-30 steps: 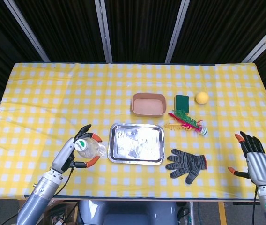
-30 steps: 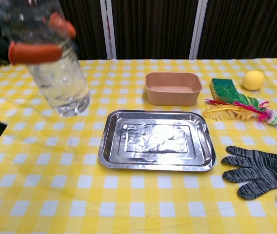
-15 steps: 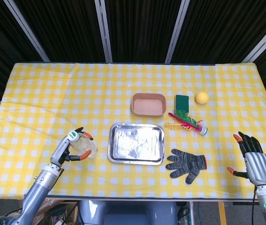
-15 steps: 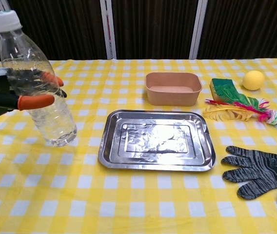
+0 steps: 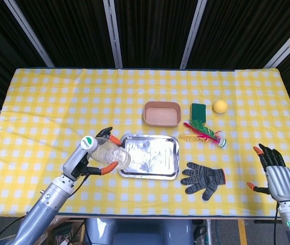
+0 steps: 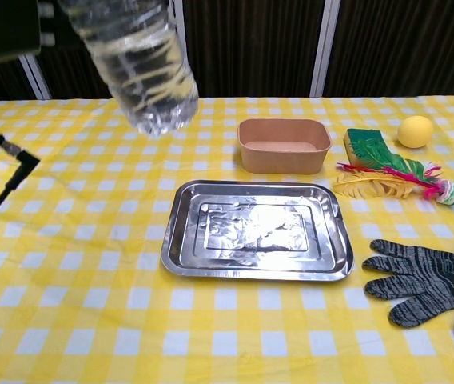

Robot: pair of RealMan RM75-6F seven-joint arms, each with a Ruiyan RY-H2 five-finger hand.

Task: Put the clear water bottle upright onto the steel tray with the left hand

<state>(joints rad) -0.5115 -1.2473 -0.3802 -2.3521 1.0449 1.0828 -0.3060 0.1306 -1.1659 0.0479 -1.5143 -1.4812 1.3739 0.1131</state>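
Observation:
The clear water bottle [image 5: 110, 154] with a white-green cap is gripped by my left hand [image 5: 85, 159], its base hanging over the left edge of the steel tray [image 5: 155, 158]. In the chest view the bottle [image 6: 143, 68] hangs high above the table, nearly upright, base down, left of the tray [image 6: 259, 228]; its cap is cut off by the frame top. The tray has nothing on it. My right hand [image 5: 276, 172] hovers open at the table's front right corner, holding nothing.
Behind the tray stands a brown bowl [image 5: 162, 113]. A green sponge [image 5: 198, 111], a yellow ball [image 5: 219, 106] and a feather shuttlecock [image 5: 204, 134] lie at the back right. A grey glove [image 5: 204, 178] lies right of the tray. A black cable [image 6: 3, 184] hangs at left.
My left hand has lifted the already raised bottle a little higher and carried it slightly right, toward the tray. The right hand has barely moved.

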